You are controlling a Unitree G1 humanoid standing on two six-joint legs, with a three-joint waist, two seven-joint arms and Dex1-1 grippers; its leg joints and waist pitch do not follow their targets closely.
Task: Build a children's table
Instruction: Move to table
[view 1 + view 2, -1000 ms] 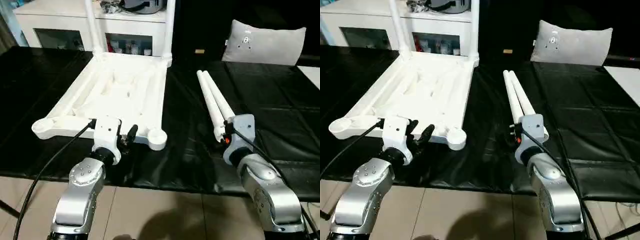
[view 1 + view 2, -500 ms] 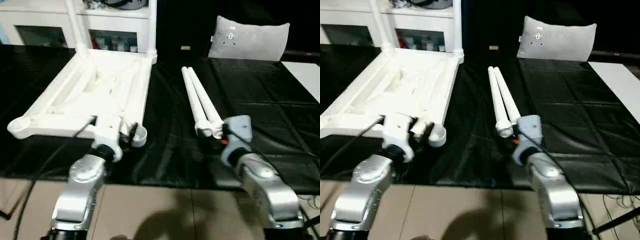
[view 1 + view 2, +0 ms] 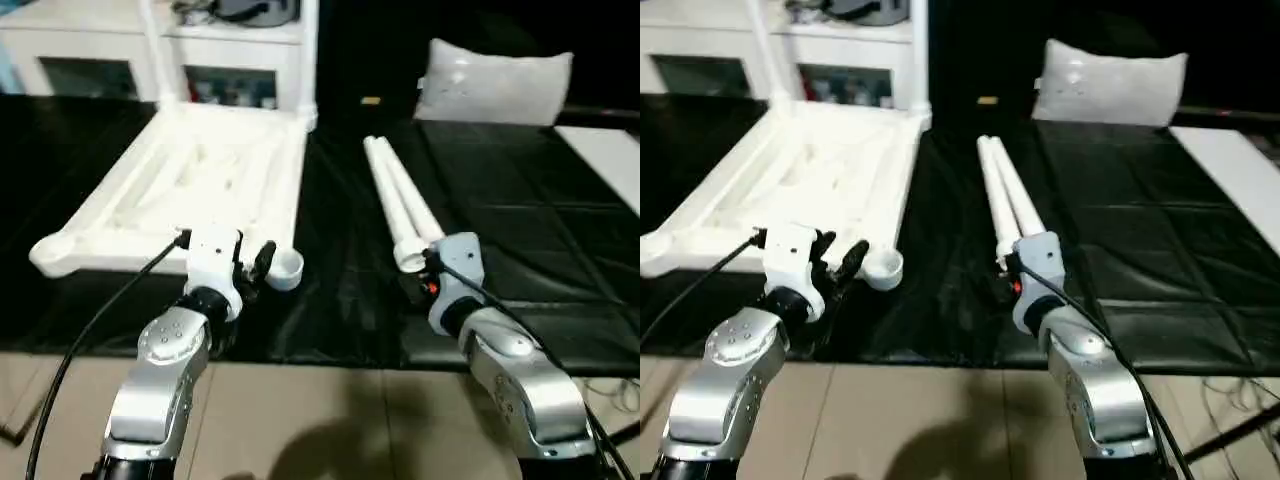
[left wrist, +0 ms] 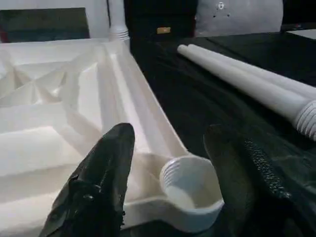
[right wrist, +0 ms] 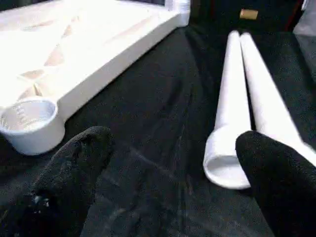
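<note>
Two far legs already fitted; both grippers spread: left gripper at tabletop's near socket, right gripper at loose legs, 3 o'clock of tabletop; next, likely grab one.

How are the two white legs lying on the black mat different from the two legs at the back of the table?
The two loose legs lie flat, side by side on the black mat; the two fitted legs stand upright. The loose legs are free at both ends; the fitted legs sit in the far corners of the upside-down tabletop. The loose legs have the open right pincer near them; the fitted ones stand far from both pincers. All four are white tubes.
</note>
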